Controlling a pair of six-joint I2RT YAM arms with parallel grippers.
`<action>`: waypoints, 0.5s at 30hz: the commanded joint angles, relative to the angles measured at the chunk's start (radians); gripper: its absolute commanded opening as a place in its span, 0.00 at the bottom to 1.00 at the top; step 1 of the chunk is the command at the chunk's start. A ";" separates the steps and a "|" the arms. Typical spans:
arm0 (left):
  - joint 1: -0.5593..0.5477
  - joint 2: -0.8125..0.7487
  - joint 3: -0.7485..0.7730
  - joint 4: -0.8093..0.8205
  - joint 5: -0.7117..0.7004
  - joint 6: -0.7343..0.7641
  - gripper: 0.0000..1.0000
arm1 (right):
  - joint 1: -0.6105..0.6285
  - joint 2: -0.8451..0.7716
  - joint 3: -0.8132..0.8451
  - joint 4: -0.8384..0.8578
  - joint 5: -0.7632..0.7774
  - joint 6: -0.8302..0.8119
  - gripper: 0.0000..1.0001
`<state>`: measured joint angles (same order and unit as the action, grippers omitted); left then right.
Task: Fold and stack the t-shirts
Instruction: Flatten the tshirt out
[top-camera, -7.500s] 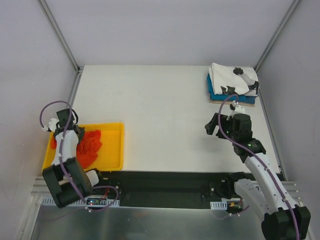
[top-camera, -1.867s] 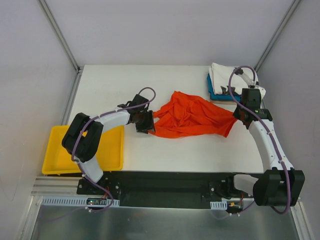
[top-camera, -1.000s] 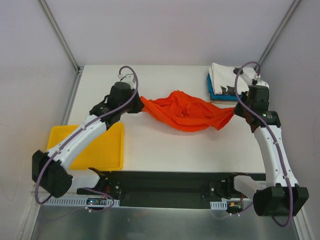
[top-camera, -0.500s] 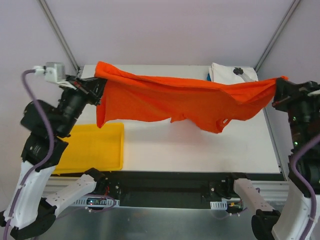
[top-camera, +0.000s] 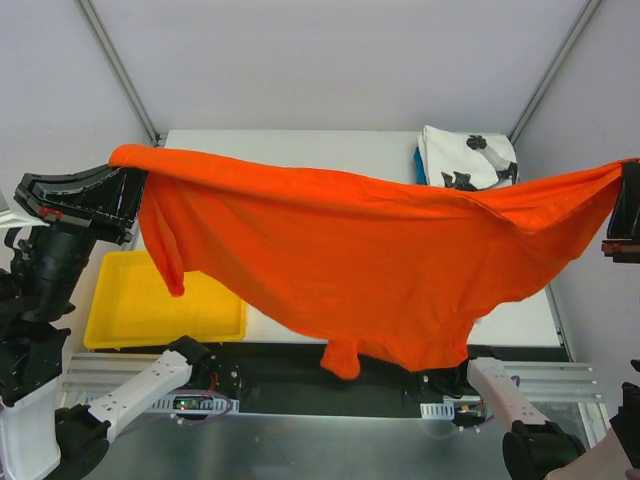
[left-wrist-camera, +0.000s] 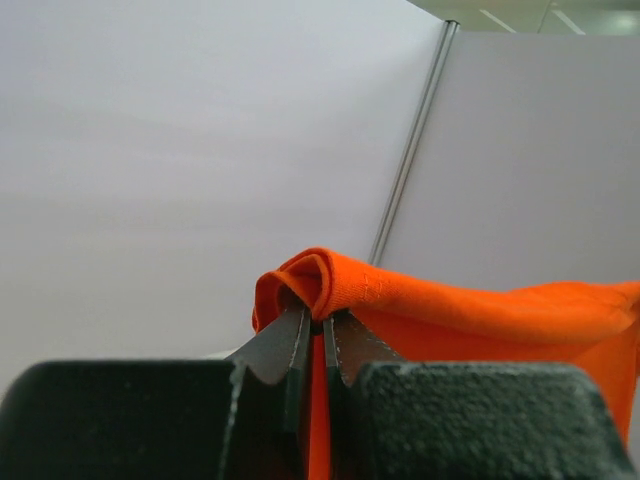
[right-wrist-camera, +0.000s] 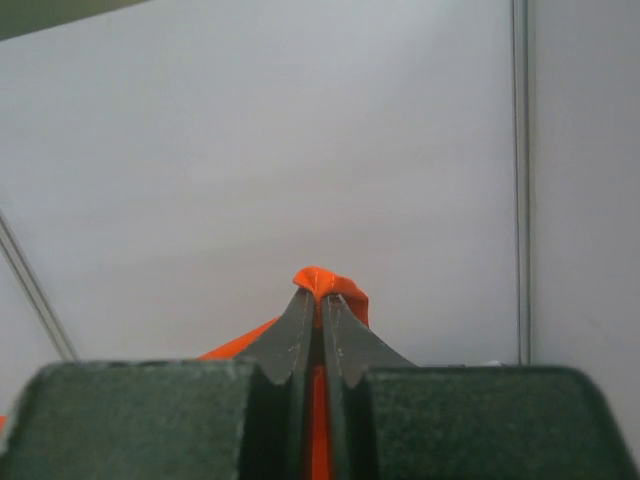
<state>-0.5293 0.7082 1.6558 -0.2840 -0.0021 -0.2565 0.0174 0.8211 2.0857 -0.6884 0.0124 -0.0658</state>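
The orange-red t-shirt (top-camera: 370, 260) hangs spread wide in the air, high above the table, stretched between both grippers. My left gripper (top-camera: 128, 172) is shut on its left corner, seen pinched in the left wrist view (left-wrist-camera: 318, 318). My right gripper (top-camera: 624, 190) is shut on its right corner, seen in the right wrist view (right-wrist-camera: 321, 298). The white t-shirt with black marks (top-camera: 465, 158) lies folded on the teal-blue t-shirt (top-camera: 421, 168) at the table's far right corner.
The yellow tray (top-camera: 215, 310) sits at the table's near left, partly hidden by the hanging shirt. The white table (top-camera: 290, 145) shows behind the shirt. Enclosure walls and metal posts stand close on both sides.
Both grippers have risen higher and moved further apart toward the camera, lifting the orange-red shirt higher above the table so it hangs fully spread and covers most of the table.
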 joint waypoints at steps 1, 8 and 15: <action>0.000 0.000 0.029 0.029 0.048 0.019 0.00 | 0.000 0.059 0.024 0.114 0.032 -0.052 0.03; 0.000 0.102 -0.079 0.048 -0.171 0.071 0.00 | -0.002 0.202 -0.131 0.243 0.037 -0.042 0.04; 0.087 0.507 -0.231 0.075 -0.530 0.076 0.04 | 0.001 0.528 -0.350 0.492 -0.087 0.009 0.05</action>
<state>-0.5270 0.9157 1.4952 -0.2222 -0.3077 -0.1940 0.0174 1.1057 1.8481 -0.3721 0.0170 -0.0868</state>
